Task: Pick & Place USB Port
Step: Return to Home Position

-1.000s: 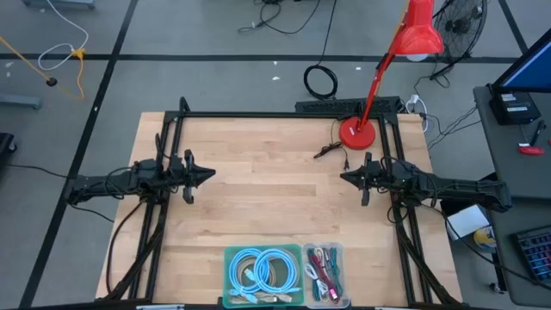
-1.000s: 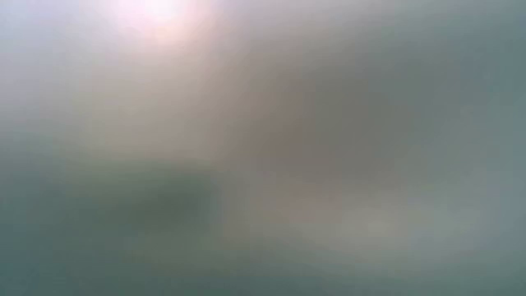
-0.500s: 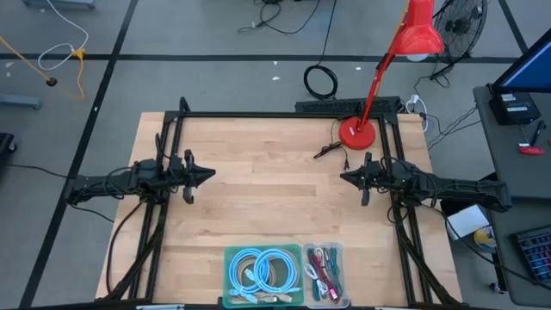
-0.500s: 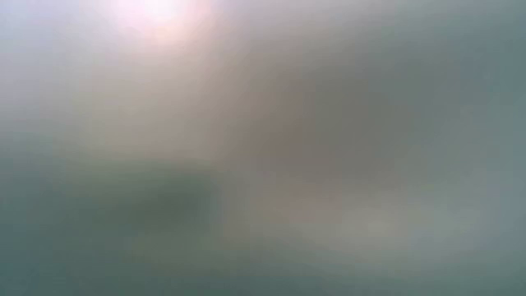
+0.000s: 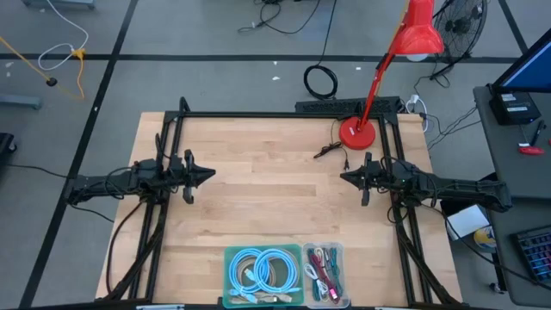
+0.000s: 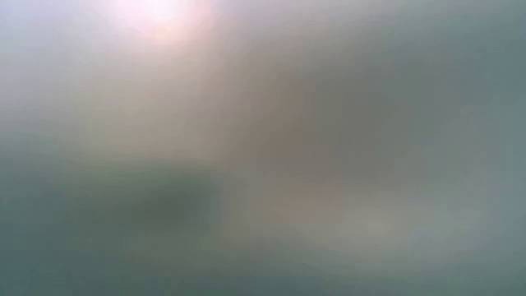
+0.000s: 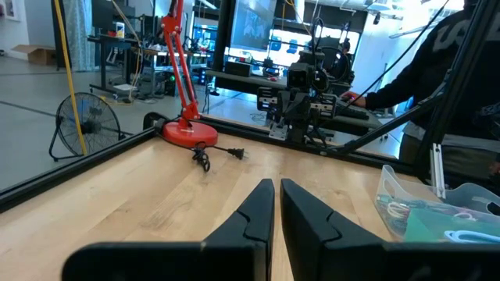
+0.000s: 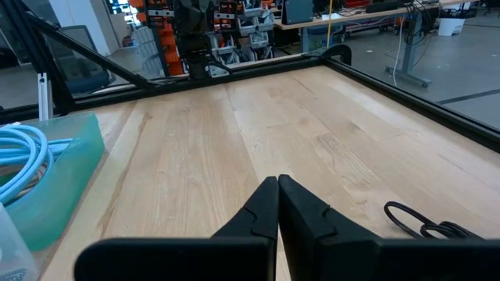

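Since both cables already lie in their bins at the front edge of the table point(image 5: 258, 207), the blue hdmi cable point(image 5: 263, 269) coiled in the green bin point(image 5: 228, 275) and the pink charger cable point(image 5: 320, 274) in the white transparent bin point(image 5: 324, 246) touching it, nothing seems left to carry. Farther in, well apart from both bins, the left gripper point(image 5: 211, 175) and right gripper point(image 5: 343, 177) hang facing each other, fingers pressed together and empty, which looks like a parked pose. Beyond them, a loose black cable point(image 5: 331, 150) lies near the red lamp base point(image 5: 355, 133).
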`<state>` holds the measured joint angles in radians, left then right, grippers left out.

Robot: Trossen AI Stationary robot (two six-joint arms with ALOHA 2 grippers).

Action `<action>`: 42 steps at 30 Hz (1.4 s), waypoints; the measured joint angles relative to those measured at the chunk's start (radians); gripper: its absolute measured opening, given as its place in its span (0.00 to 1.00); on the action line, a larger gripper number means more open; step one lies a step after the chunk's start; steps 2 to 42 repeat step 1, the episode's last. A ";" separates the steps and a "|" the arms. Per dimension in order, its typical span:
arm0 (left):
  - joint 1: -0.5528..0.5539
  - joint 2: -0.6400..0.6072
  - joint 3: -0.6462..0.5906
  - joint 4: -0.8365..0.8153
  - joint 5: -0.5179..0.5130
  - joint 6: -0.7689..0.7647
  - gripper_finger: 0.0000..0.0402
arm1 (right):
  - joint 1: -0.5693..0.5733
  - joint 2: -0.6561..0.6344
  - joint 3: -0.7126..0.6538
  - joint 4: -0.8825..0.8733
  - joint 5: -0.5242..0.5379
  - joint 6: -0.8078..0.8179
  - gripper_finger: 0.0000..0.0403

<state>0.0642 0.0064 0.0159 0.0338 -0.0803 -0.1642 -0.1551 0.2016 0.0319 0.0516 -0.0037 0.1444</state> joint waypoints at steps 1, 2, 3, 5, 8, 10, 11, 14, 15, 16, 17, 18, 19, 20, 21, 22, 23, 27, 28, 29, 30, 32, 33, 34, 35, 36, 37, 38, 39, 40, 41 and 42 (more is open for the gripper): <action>0.000 0.000 0.000 0.000 0.000 0.000 0.06 | 0.000 0.000 0.000 0.000 0.000 0.000 0.00; 0.000 0.000 0.000 0.000 0.000 0.000 0.06 | 0.000 0.000 0.000 0.000 0.000 0.000 0.00; 0.000 0.000 0.000 0.000 0.000 0.000 0.06 | 0.000 0.000 0.000 0.000 0.000 0.000 0.00; 0.000 0.000 0.000 0.000 0.000 0.000 0.06 | 0.000 0.000 0.000 0.000 0.000 0.000 0.00; 0.000 0.000 0.000 0.000 0.000 0.000 0.06 | 0.000 0.000 0.000 0.000 0.000 0.000 0.00; 0.000 0.000 0.000 0.000 0.000 0.000 0.06 | 0.000 0.000 0.000 0.000 0.000 0.000 0.00; 0.000 0.000 0.000 0.000 0.000 0.000 0.06 | 0.000 0.000 0.000 0.000 0.000 0.000 0.00; 0.000 0.000 0.000 0.000 0.000 0.000 0.06 | 0.000 0.000 0.000 0.000 0.000 0.000 0.00; 0.000 0.000 0.000 0.000 0.000 0.000 0.06 | 0.000 0.000 0.000 0.000 0.000 0.000 0.00; 0.000 0.000 0.000 0.000 0.000 0.000 0.06 | 0.000 0.000 0.000 0.000 0.000 0.000 0.00; 0.000 0.000 0.000 0.000 0.000 0.000 0.06 | 0.000 0.000 0.000 0.000 0.000 0.000 0.00; 0.000 0.000 0.000 0.000 0.000 0.000 0.06 | 0.000 0.000 0.000 0.000 0.000 0.000 0.00; 0.000 0.000 0.000 0.000 0.000 0.000 0.06 | 0.000 0.000 0.000 0.000 0.000 0.000 0.00; 0.000 0.000 0.000 0.000 0.000 0.000 0.06 | 0.000 0.000 0.000 0.000 0.000 0.000 0.00; 0.000 0.000 0.000 0.000 0.000 0.000 0.06 | 0.000 0.000 0.000 0.000 0.000 0.000 0.00; 0.000 0.000 0.000 0.000 0.000 0.000 0.06 | 0.000 0.000 0.000 0.000 0.000 0.000 0.00; 0.000 0.000 0.000 0.000 0.000 0.000 0.06 | 0.000 0.000 0.000 0.000 0.000 0.000 0.00; 0.000 0.000 0.000 0.000 0.000 0.000 0.06 | 0.000 0.000 0.000 0.000 0.000 0.000 0.00; 0.000 0.000 0.000 0.000 0.000 0.000 0.06 | 0.000 0.000 0.000 0.000 0.000 0.000 0.00; 0.000 0.000 0.000 0.000 0.000 0.000 0.06 | 0.000 0.000 0.000 0.000 0.000 0.000 0.00; 0.000 0.000 0.000 0.000 0.000 0.000 0.06 | 0.000 0.000 0.000 0.000 0.000 0.000 0.00; 0.000 0.000 0.000 0.000 0.000 0.000 0.06 | 0.000 0.000 0.000 0.000 0.000 0.000 0.00; 0.000 0.000 0.000 0.000 0.000 0.000 0.06 | 0.000 0.000 0.000 0.000 0.000 0.000 0.00; 0.000 0.000 0.000 0.000 0.000 0.000 0.06 | 0.000 0.000 0.000 0.000 0.000 0.000 0.00; 0.000 0.000 0.000 0.000 0.000 0.000 0.06 | 0.000 0.000 0.000 0.000 0.000 0.000 0.00; 0.000 0.000 0.000 0.000 0.000 0.000 0.06 | 0.000 0.000 0.000 0.000 0.000 0.000 0.00; 0.000 0.000 0.000 0.000 0.000 0.000 0.06 | 0.000 0.000 0.000 0.000 0.000 0.000 0.00; 0.000 0.000 0.000 0.000 0.000 0.000 0.06 | 0.000 0.000 0.000 0.000 0.000 0.000 0.00; 0.000 0.000 0.000 0.000 0.000 0.000 0.06 | 0.000 0.000 0.000 0.000 0.000 0.000 0.00; 0.000 0.000 0.000 0.000 0.000 0.000 0.06 | 0.000 0.000 0.000 0.000 0.000 0.000 0.00; 0.000 0.000 0.000 0.000 0.000 0.000 0.06 | 0.000 0.000 0.000 0.000 0.000 0.000 0.00; 0.000 0.000 0.000 0.000 0.000 0.000 0.06 | 0.000 0.000 0.000 0.000 0.000 0.000 0.00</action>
